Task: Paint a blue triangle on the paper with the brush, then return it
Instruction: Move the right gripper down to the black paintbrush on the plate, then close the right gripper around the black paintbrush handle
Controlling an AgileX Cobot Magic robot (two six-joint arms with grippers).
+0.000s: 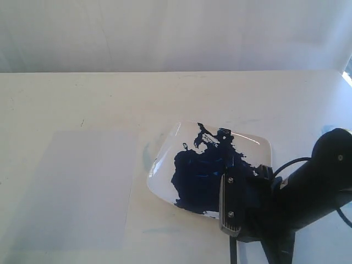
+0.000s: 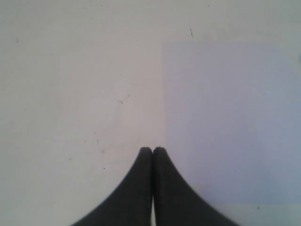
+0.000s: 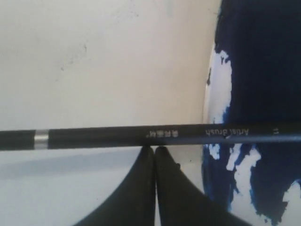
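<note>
Just past the right claw's (image 3: 154,149) pinched-together, seemingly empty tips, the brush (image 3: 141,134) lies propped across the dish (image 3: 220,87), probably for easy grabbing.

The left gripper (image 2: 153,150) points down toward the surface, its two black jaws pressed together tip to tip with no gap showing. The right gripper (image 3: 154,149) has its jaws closed the same way, tips meeting and nothing clamped between them. In the exterior view the right arm (image 1: 322,181) reaches in from the lower right corner, its dark wrist held low and angled leftward.
</note>
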